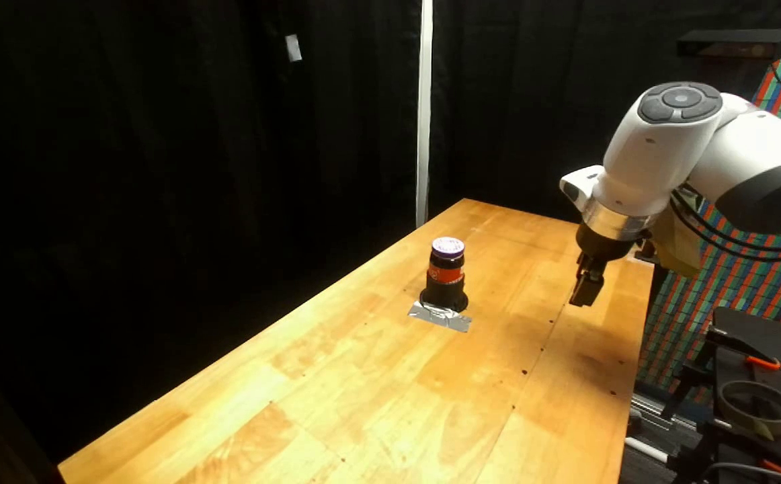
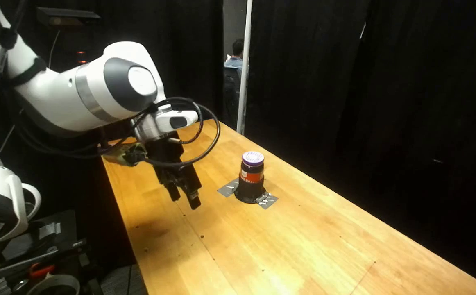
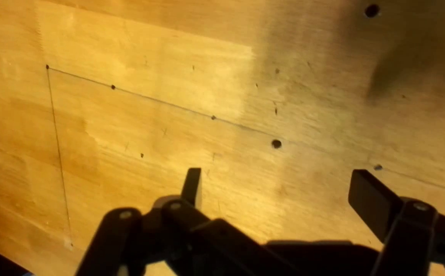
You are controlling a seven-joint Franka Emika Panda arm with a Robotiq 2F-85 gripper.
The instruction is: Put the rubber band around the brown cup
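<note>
We see the dark lidded jar [image 2: 252, 176] upright, long axis vertical, purple-rimmed lid [image 2: 253, 158] up, in a black holder [image 2: 249, 191] on the wooden table [image 2: 324, 229]. In an exterior view it shows right of the claw [image 2: 185, 200], well apart; we see the claw's fingers [image 3: 375, 207] spread above the table.

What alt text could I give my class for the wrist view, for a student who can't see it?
An open black Robotiq gripper, its two fingers apart, shows along the bottom, over a wooden tabletop. Thin dark lines and dark holes mark the tabletop, and a soft shadow darkens the upper right.
</note>
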